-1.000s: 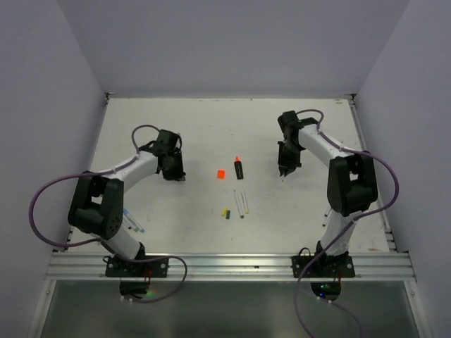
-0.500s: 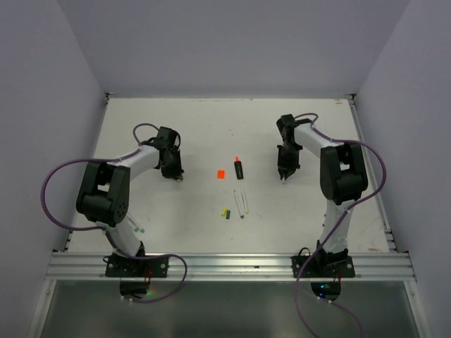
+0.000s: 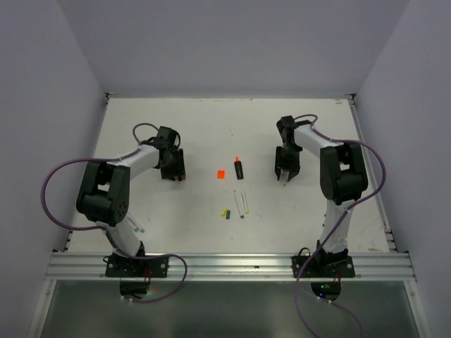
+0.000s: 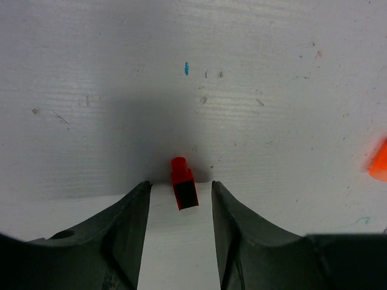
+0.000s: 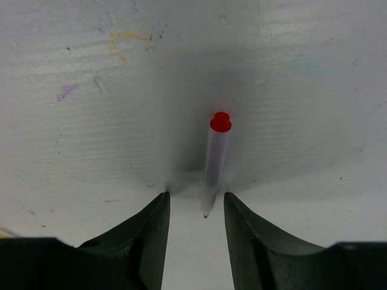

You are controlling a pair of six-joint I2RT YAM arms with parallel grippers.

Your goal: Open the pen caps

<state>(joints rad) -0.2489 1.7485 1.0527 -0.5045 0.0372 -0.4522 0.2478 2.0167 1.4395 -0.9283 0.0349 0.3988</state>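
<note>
In the left wrist view a small red pen cap (image 4: 183,190) lies loose on the white table, between the spread fingers of my left gripper (image 4: 179,186), which is open. My right gripper (image 5: 195,196) is open too, and a slim white pen (image 5: 216,163) with a red end lies between its fingertips, its bare point toward the camera. From above, the left gripper (image 3: 174,174) sits left of centre and the right gripper (image 3: 285,175) right of centre. Between them lie an orange cap (image 3: 220,173) and a black marker (image 3: 239,168).
Two thin white pens (image 3: 242,202) lie side by side near the table's middle, with a yellow cap (image 3: 224,210) and a green cap (image 3: 228,215) just left of them. More pens (image 3: 134,225) lie by the left arm's base. The orange cap (image 4: 380,164) shows at the left wrist view's right edge.
Both grippers have gone from shut to open. The red cap now lies free between the left fingers and the white pen free between the right fingers.
</note>
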